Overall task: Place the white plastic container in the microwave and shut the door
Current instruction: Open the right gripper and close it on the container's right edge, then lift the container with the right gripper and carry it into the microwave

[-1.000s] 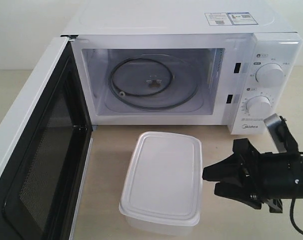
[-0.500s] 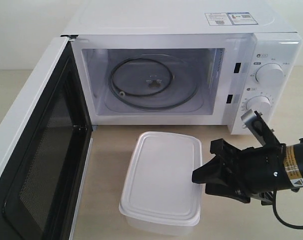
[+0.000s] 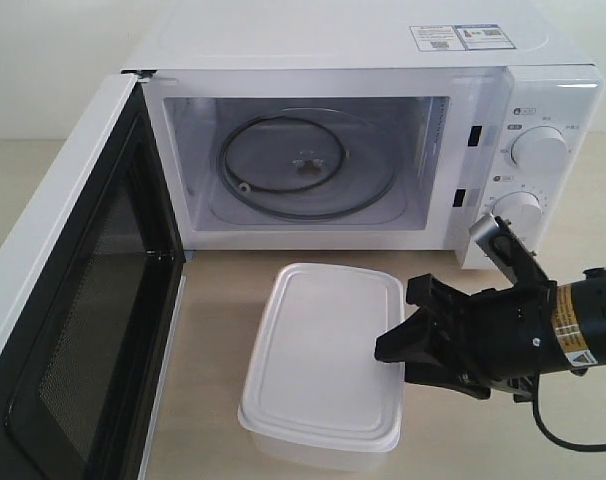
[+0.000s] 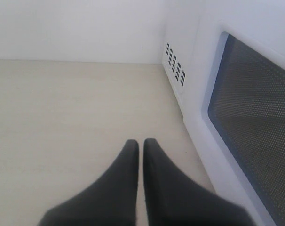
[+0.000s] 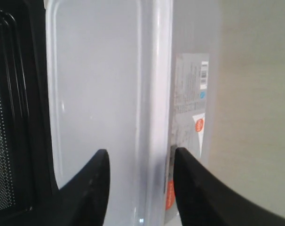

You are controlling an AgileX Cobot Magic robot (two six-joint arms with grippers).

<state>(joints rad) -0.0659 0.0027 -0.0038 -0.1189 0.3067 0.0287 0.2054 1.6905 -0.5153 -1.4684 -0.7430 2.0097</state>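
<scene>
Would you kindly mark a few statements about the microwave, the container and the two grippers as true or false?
1. The door of the microwave stands open. True.
2. The right gripper has its jaws open astride an edge of the white plastic container. True.
3. The white plastic container sits inside the microwave. False: it rests on the table in front of the microwave.
4. The left gripper is clamped on the door's handle. False: its jaws are shut on nothing, beside the door's outer face.
</scene>
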